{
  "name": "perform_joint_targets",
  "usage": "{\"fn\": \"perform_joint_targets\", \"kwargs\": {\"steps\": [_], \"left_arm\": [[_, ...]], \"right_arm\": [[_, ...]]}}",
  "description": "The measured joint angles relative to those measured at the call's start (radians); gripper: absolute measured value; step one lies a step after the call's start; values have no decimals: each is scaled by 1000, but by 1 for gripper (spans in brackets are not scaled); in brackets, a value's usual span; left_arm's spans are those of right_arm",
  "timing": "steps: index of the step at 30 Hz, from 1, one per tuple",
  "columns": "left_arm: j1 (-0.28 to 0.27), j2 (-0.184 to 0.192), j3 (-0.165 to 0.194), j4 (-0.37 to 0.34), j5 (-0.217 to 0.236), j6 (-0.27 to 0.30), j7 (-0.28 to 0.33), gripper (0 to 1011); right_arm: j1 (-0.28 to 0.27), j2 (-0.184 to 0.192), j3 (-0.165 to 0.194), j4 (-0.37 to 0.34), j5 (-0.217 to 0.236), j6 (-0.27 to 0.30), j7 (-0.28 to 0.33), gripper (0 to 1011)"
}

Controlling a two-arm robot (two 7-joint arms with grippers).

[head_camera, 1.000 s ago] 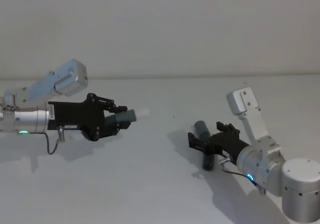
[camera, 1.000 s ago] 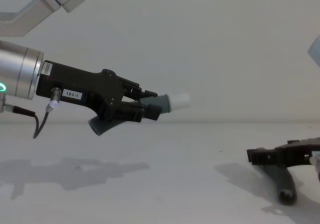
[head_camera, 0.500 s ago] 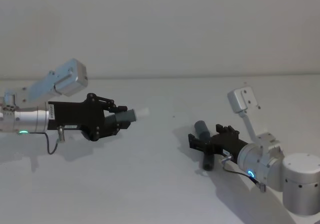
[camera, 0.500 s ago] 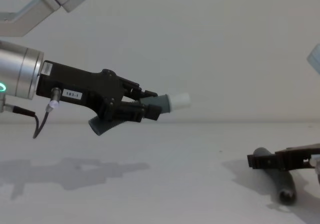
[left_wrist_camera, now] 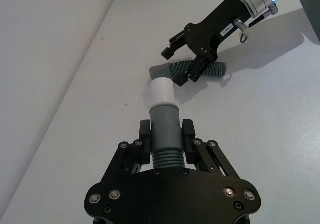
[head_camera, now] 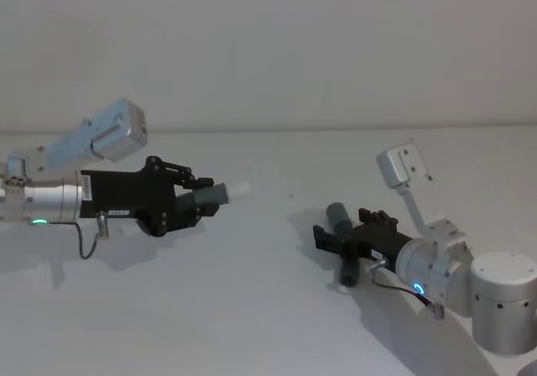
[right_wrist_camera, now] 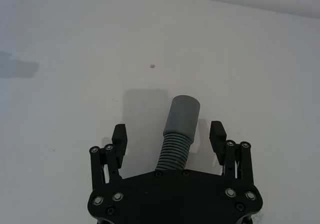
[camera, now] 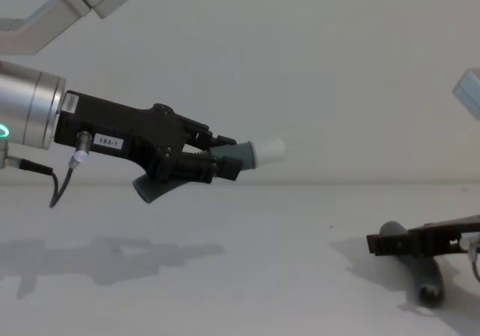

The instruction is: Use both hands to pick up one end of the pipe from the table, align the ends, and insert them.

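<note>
My left gripper (head_camera: pixel 201 201) hangs above the table (head_camera: pixel 252 309) at the left, shut on a grey pipe piece (left_wrist_camera: pixel 164 121). Its white tip (camera: pixel 270 152) sticks out past the fingers toward the right. The other pipe piece (head_camera: pixel 340 216), grey with a ribbed section (right_wrist_camera: pixel 172 151) and a smooth wide mouth, lies on the table at the right. My right gripper (right_wrist_camera: pixel 168 131) is low over this piece and open. One finger stands on each side of the ribbed part, and a gap shows on both sides. The chest view shows these fingers (camera: pixel 386 242) level, just above the table.
The white table runs back to a plain pale wall. A tiny dark speck (right_wrist_camera: pixel 152 66) marks the surface beyond the lying piece. Between the two grippers the table is bare.
My right gripper has dropped lower and levelled out around the lying pipe piece, and its wrist has shifted slightly left. The left gripper and its piece have stayed still.
</note>
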Motion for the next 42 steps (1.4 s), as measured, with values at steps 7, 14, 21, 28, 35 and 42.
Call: {"fn": "perform_joint_targets", "kwargs": {"steps": [7, 14, 21, 28, 35, 42], "left_arm": [[0, 0, 0, 0, 0, 0, 0, 336], [0, 0, 0, 0, 0, 0, 0, 339], [0, 0, 0, 0, 0, 0, 0, 339], [0, 0, 0, 0, 0, 0, 0, 339], [0, 0, 0, 0, 0, 0, 0, 339], [0, 0, 0, 0, 0, 0, 0, 339]], "right_arm": [[2, -1, 1, 6, -8, 5, 4, 1004], [0, -1, 5, 10, -13, 10, 9, 1004], [-3, -2, 6, 12, -19, 10, 12, 1005], [-4, -4, 9, 13, -23, 4, 17, 996], [-5, -4, 10, 14, -25, -1, 19, 825], [-5, -5, 10, 14, -26, -2, 21, 605]]}}
